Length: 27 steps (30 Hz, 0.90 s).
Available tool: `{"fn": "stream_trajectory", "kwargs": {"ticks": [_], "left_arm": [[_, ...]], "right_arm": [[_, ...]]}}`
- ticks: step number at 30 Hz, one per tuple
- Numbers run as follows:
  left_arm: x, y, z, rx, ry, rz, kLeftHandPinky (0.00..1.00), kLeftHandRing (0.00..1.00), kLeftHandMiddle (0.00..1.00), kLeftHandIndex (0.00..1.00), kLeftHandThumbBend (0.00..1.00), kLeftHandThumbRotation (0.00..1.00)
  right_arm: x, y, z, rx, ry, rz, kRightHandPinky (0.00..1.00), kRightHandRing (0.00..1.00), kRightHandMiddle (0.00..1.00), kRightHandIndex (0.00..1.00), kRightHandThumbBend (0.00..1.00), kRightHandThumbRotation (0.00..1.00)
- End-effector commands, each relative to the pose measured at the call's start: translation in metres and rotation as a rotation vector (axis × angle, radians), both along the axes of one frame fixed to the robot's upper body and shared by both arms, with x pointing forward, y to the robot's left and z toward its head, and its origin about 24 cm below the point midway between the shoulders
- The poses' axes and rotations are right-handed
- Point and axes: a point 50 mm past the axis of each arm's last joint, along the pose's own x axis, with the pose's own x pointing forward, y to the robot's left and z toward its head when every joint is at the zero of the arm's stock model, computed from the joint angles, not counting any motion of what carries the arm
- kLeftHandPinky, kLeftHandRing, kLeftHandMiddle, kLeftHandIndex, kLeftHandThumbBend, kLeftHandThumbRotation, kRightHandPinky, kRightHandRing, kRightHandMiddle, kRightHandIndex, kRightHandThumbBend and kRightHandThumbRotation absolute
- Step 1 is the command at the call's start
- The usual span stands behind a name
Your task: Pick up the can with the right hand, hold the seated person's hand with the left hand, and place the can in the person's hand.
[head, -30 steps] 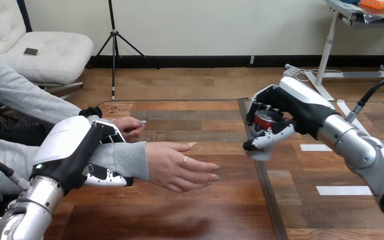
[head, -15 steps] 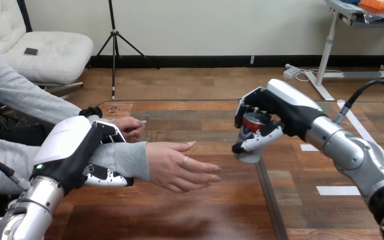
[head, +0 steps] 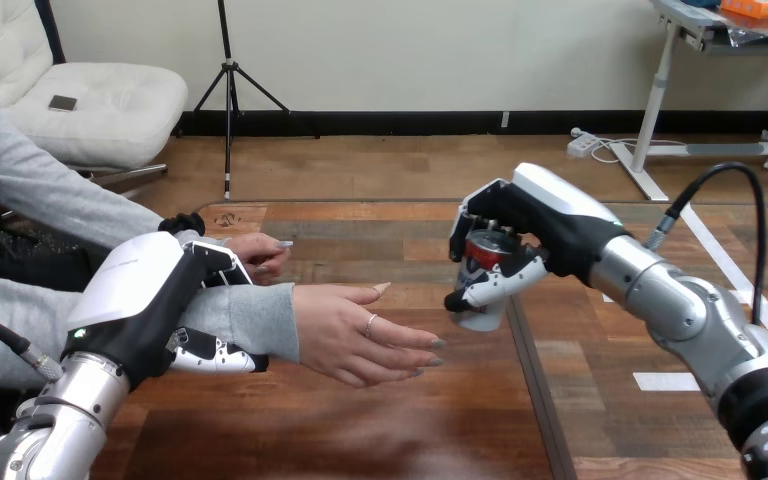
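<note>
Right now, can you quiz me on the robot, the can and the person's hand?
1. Fill in: the left hand is curled round the person's ___.
2. True or false: the can lies in the person's hand.
3. What holds the can? A the left hand; B the right hand; C the person's hand.
Key: 1 forearm; 2 false, it is up in the air beside the open palm; 3 B.

Left hand (head: 145,300), right hand (head: 545,225): fingers (head: 493,285) curled.
</note>
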Motion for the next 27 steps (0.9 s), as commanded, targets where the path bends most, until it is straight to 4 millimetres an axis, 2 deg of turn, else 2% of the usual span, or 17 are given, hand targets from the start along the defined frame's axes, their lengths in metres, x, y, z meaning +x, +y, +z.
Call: {"fn": "stream_trajectory", "kwargs": {"ticks": [1,27], "left_arm": [[0.021,-0.011,0.042,-0.052,-0.187,-0.04,0.3,0.35,0.41,0.43,0.73,0.0],[0.022,-0.012,0.042,-0.045,-0.183,-0.044,0.3,0.35,0.41,0.43,0.73,0.0]], "right_arm": [[0.015,0.024,0.044,0.042,-0.137,0.07,0.25,0.3,0.36,0.43,0.7,0.0],[0.013,0.053,0.046,0.051,-0.151,0.175,0.23,0.27,0.33,0.42,0.7,0.0]]}}
